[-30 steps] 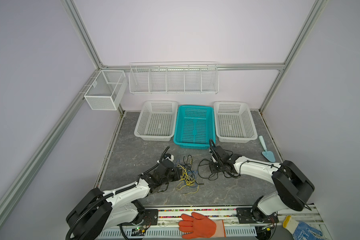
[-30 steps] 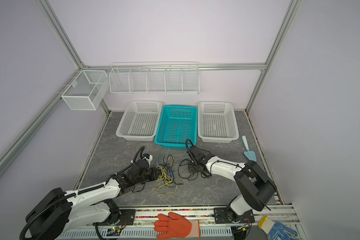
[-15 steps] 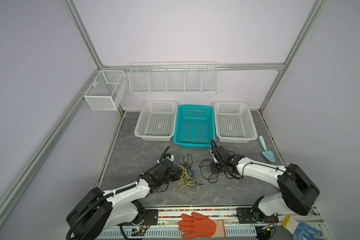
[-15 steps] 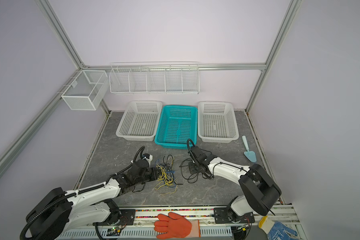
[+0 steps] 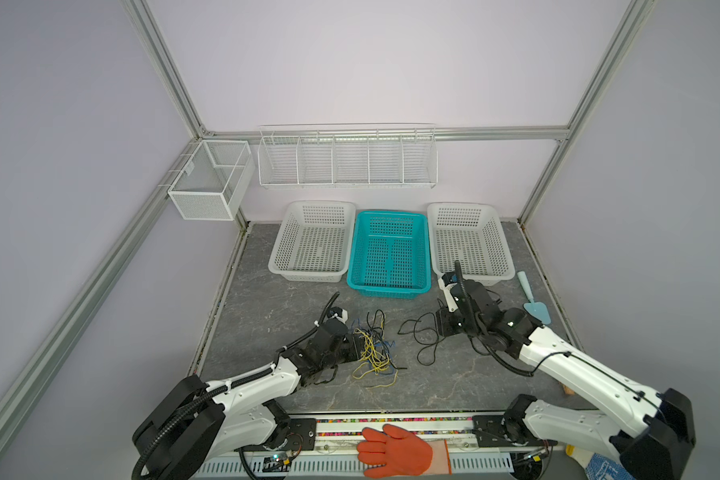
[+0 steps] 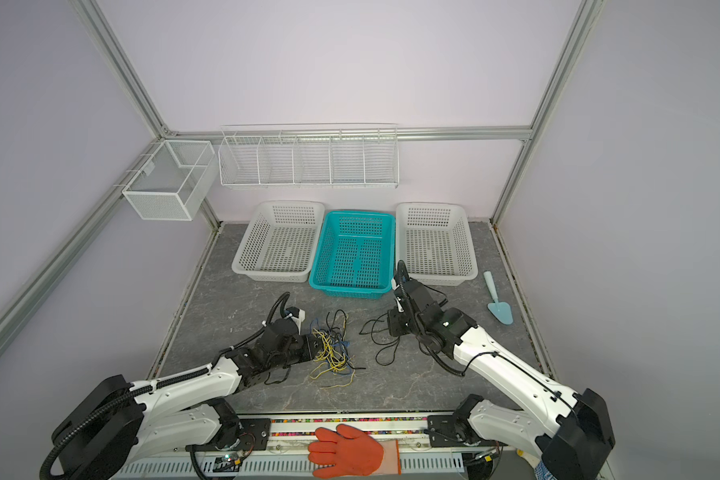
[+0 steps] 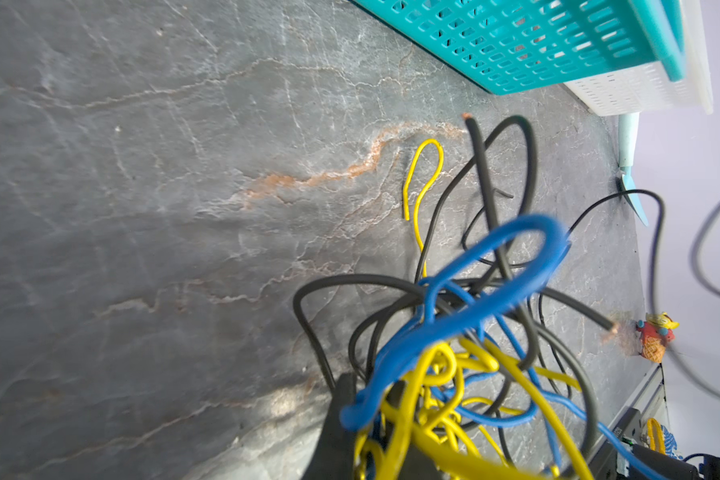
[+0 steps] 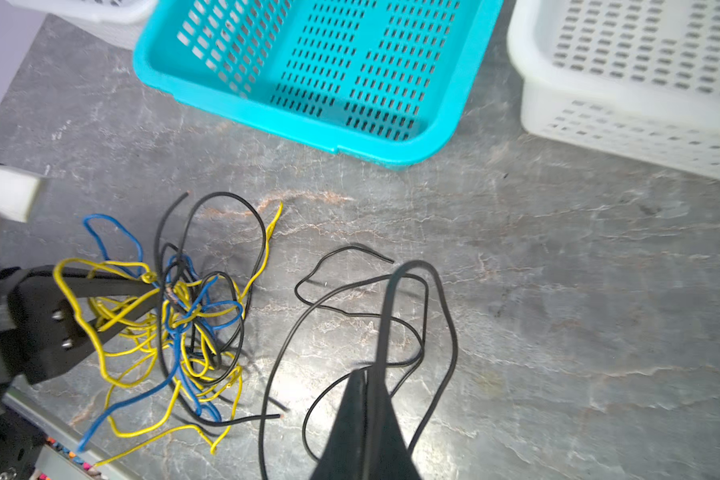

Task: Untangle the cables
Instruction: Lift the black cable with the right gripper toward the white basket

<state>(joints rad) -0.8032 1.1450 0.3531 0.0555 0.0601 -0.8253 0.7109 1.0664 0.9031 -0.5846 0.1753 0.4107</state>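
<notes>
The cables form a tangle (image 5: 373, 349) (image 6: 331, 349) of thin yellow, blue and black wires at the front middle of the table. My left gripper (image 5: 356, 347) (image 7: 371, 395) is shut on the tangle (image 7: 454, 365), with yellow and blue loops bunched over its jaws. A separate black cable (image 5: 422, 336) (image 8: 445, 332) lies in loose loops just right of the tangle (image 8: 175, 316), apart from it. My right gripper (image 5: 443, 326) (image 8: 364, 374) is shut on one strand of this black cable, which rises from between its closed fingers.
A teal basket (image 5: 387, 291) stands behind the cables between two white baskets (image 5: 308, 276) (image 5: 470, 276). A light blue trowel (image 5: 535, 305) lies at the right. An orange glove (image 5: 395, 451) rests on the front rail. A wire rack (image 5: 346, 156) hangs on the back wall.
My right gripper has closed on the black cable and shifted slightly to the right with it. The left gripper and the tangle have stayed put.
</notes>
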